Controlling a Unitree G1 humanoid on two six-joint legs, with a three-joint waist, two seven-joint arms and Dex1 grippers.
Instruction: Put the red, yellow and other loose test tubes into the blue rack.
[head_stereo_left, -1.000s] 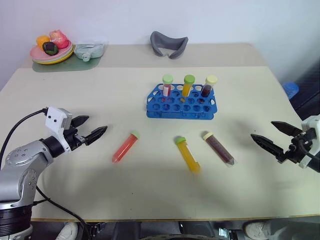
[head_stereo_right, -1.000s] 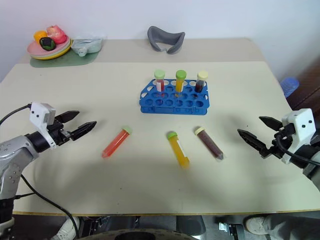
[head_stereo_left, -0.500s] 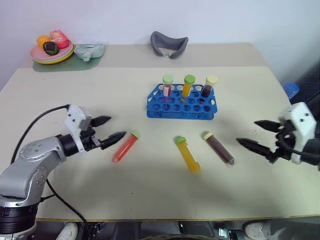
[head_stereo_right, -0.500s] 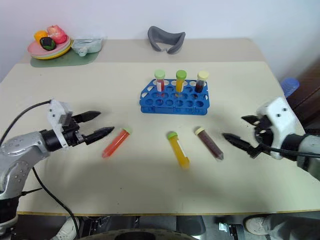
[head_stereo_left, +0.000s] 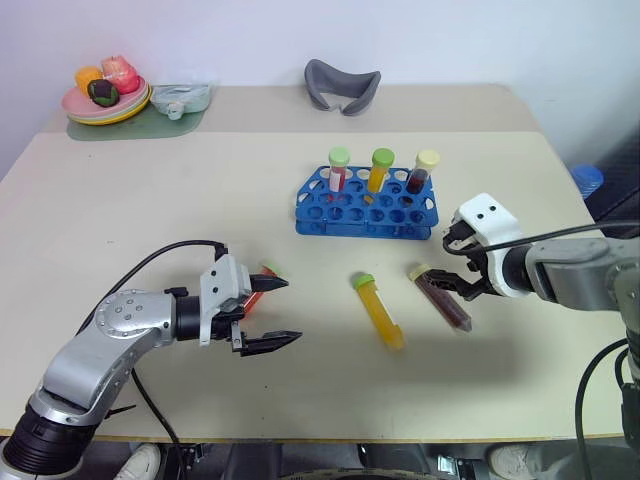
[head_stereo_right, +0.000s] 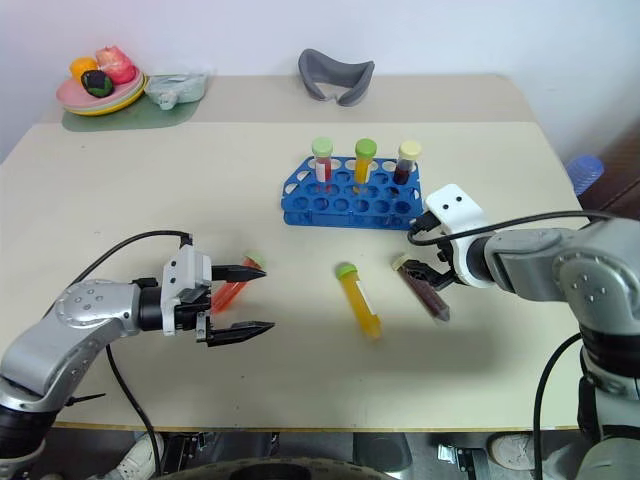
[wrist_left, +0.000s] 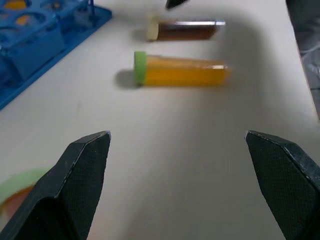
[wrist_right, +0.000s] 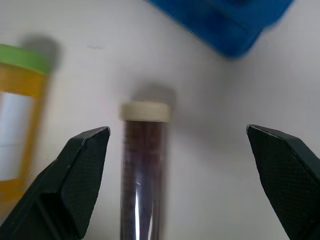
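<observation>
Both hands moved inward, right hand (wrist_right: 177, 165) spread empty over maroon tube (wrist_right: 144, 165), left hand (head_stereo_left: 268, 314) spread empty.

left gripper (head_stereo_left: 268, 312) moved inward beside red tube (head_stereo_left: 252, 294), right gripper (head_stereo_left: 447, 283) over maroon tube (head_stereo_left: 441, 300)

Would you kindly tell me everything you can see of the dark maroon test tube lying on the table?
The dark maroon tube is a clear plastic-looking tube of dark maroon liquid with a cream cap toward the blue rack. It lies flat on the beige table, to the right of the yellow tube and apart from it. The right gripper hangs open over its capped end, fingers either side, not gripping it.
</observation>
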